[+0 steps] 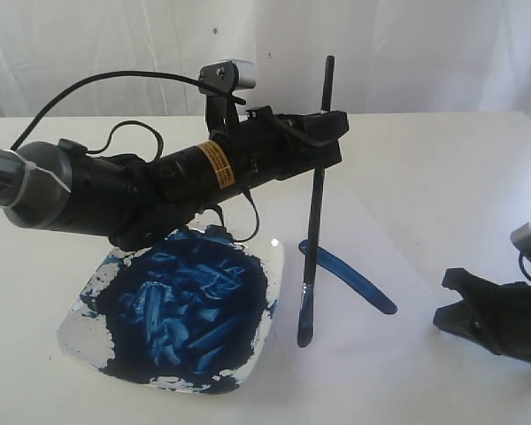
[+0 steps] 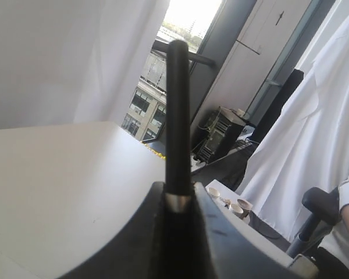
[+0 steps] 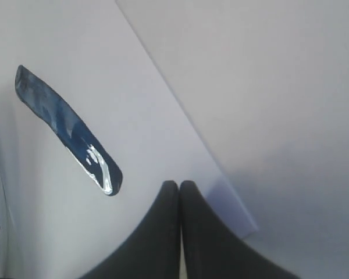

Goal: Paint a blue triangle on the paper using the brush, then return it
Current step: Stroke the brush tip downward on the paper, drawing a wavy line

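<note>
Under our left hand, which grips the brush nearly upright, its tip meets the paper beside one blue stroke.

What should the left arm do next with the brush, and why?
Probably draw the brush tip across the paper for a second side: only one blue stroke is down, and the left gripper holds the brush upright, tip low near that stroke's end.

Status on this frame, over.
Left gripper shut on brush, tip down on paper. Right gripper shut, empty. One blue stroke laid, triangle unfinished. Paint dish close beside brush.
</note>
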